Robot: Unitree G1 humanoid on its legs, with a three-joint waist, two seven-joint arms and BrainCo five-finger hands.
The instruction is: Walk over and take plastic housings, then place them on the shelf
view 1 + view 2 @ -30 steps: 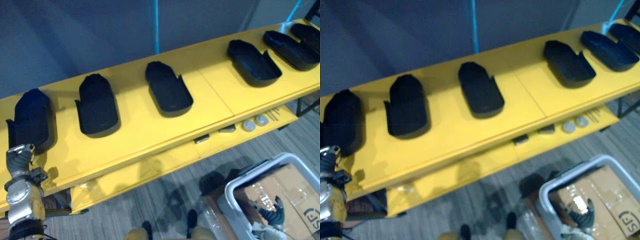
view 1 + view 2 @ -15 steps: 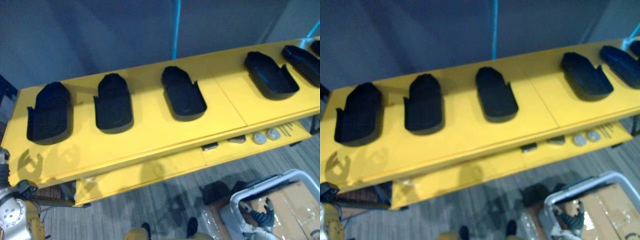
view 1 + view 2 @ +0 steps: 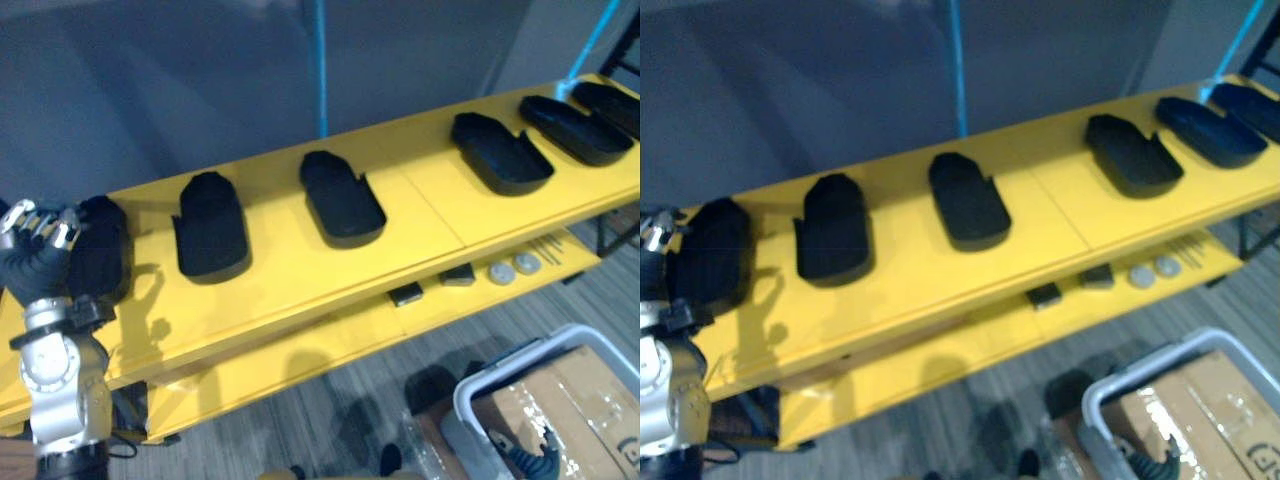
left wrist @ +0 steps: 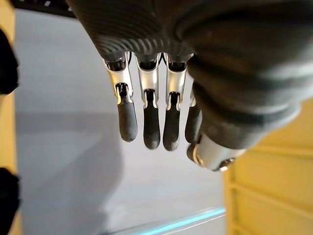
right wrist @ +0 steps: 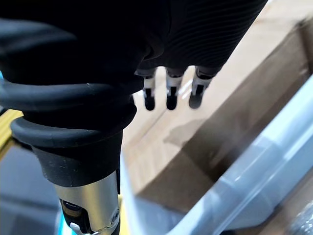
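Observation:
Several black plastic housings lie in a row on the yellow shelf (image 3: 285, 262): the leftmost housing (image 3: 103, 252), a second (image 3: 210, 226), a third (image 3: 341, 197), and more (image 3: 500, 153) toward the far right. My left hand (image 3: 36, 262) is raised at the shelf's left end, just beside the leftmost housing, in front of its left edge. Its fingers (image 4: 151, 122) point upward, partly curled, with nothing in them. My right hand (image 3: 529, 461) hangs low at the right over a cardboard box, its fingers (image 5: 170, 97) straight and empty.
A lower yellow shelf carries small dark blocks (image 3: 406, 294) and silver discs (image 3: 499, 272). A grey bin (image 3: 512, 372) holding the cardboard box (image 3: 585, 400) stands on the floor at the lower right. A dark wall rises behind the shelf.
My left hand has come up from over the shelf's front part to beside the leftmost housing. The camera has shifted, so the whole shelf sits differently.

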